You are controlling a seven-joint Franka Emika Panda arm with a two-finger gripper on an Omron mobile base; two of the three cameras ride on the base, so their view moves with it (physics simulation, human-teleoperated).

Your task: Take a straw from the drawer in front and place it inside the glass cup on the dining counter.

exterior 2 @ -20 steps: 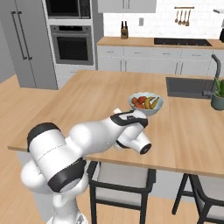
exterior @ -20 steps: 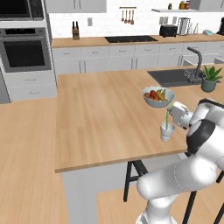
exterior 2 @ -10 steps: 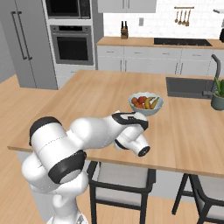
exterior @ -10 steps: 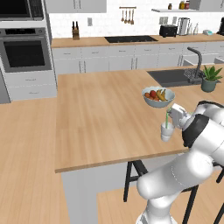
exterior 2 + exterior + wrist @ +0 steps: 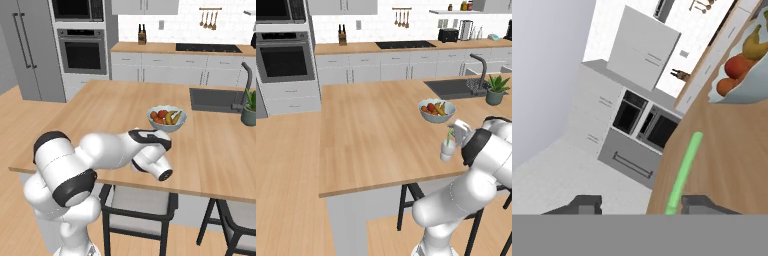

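Straw [image 5: 449, 136] stands in the glass cup [image 5: 446, 150], just in front of the fruit bowl [image 5: 436, 111] on the bench [image 5: 371, 130]. From the right, the arm hides the cup. Hand view: jaws parted, apparently off the straw [image 5: 683, 172]; placing looks done.

Home kitchen, rendered.
Around me: built-in wall oven [image 5: 283, 62], cooktop [image 5: 403, 44] on a wood-topped grey cabinet run, sink with tap [image 5: 479, 70], hanging utensils [image 5: 402, 17], toaster [image 5: 448, 34], fridge [image 5: 27, 47], fruit bowl [image 5: 436, 111] on the dining counter [image 5: 371, 130].
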